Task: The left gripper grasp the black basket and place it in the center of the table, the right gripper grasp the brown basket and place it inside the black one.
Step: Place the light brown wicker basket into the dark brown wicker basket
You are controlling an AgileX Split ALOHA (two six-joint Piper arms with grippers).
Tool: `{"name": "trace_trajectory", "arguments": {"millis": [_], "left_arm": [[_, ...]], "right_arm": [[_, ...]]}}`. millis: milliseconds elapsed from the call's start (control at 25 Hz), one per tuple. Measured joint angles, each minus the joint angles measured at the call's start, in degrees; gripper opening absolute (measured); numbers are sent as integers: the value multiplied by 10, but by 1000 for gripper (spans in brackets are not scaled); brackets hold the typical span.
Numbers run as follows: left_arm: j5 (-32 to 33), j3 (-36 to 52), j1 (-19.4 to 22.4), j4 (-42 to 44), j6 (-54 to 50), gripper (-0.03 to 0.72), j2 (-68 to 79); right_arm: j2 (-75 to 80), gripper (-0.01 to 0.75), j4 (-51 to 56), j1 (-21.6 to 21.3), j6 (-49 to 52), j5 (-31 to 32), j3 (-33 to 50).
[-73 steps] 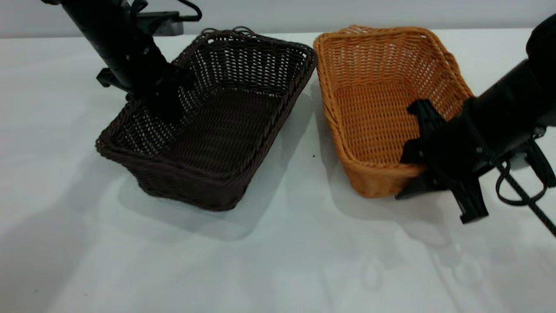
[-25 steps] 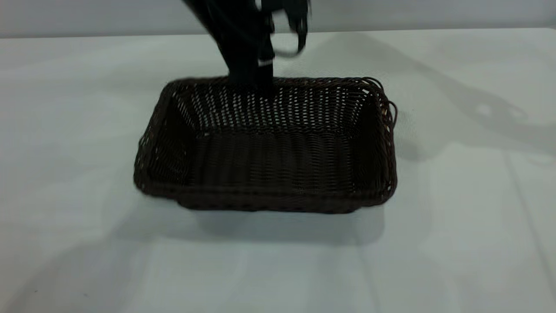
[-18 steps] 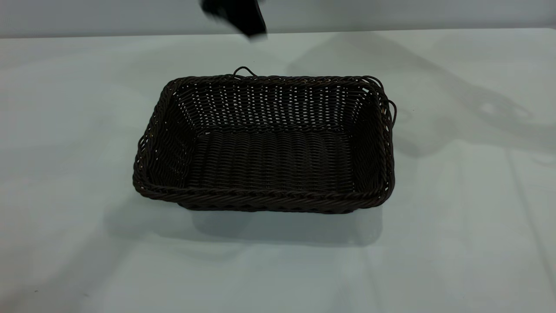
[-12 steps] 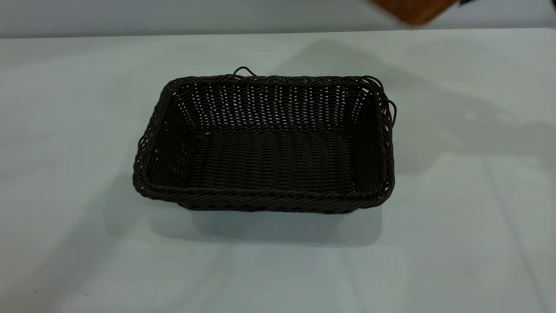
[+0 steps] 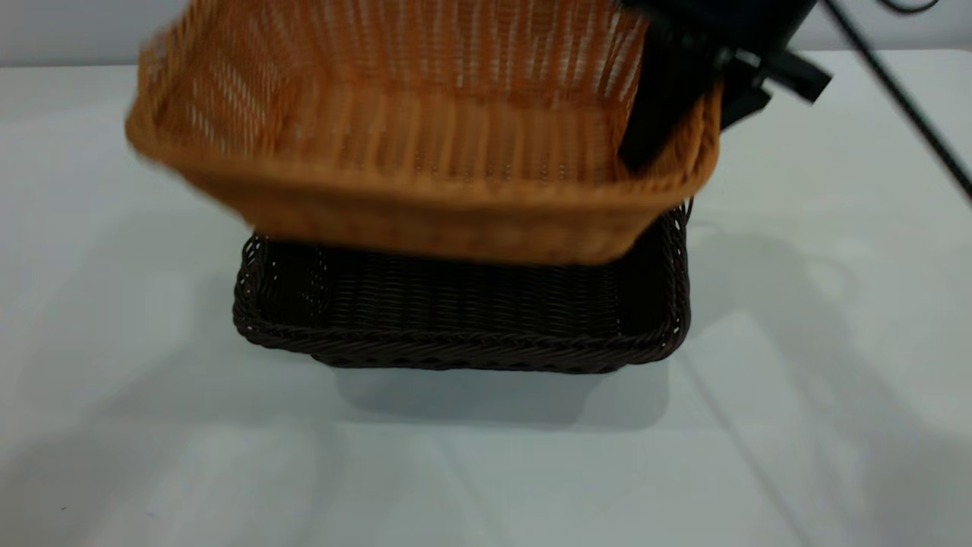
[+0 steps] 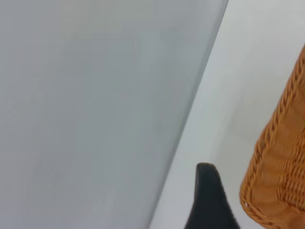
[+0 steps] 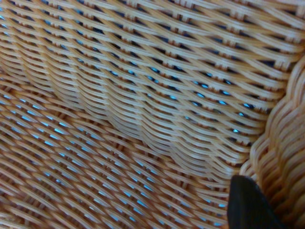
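The black basket (image 5: 456,334) stands flat on the table (image 5: 152,456) near its middle. The brown basket (image 5: 425,152) hangs tilted just above it and covers its far half. My right gripper (image 5: 676,144) comes in from the upper right and is shut on the brown basket's right rim, one finger inside the wall. The right wrist view shows the weave (image 7: 119,119) close up, with one black fingertip (image 7: 248,205) beside the braided rim. The left gripper is out of the exterior view. Its wrist view shows one black finger (image 6: 209,200) near a brown basket corner (image 6: 281,181).
A black cable (image 5: 896,91) runs down from the right arm at the upper right. A pale grey wall (image 6: 95,95) fills most of the left wrist view, with the table's far edge beside it.
The left arm let go of the black basket and rose out of view. The brown basket, held by the right gripper, came in from the upper right and now hangs over the black one.
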Motion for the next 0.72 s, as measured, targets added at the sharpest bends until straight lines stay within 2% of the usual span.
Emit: {"name": "trace_trajectory", "arguments": {"millis": [320, 440, 560, 720], "left_arm": [[46, 0, 0, 1, -7, 417, 0], [51, 0, 0, 1, -7, 403, 0], [55, 0, 0, 1, -7, 389, 0], [62, 0, 0, 1, -7, 381, 0]], "right_arm": [[68, 127, -21, 4, 14, -29, 0], [72, 159, -24, 4, 20, -41, 0], [71, 274, -21, 4, 20, -43, -2], [67, 507, -14, 5, 5, -22, -6]]}}
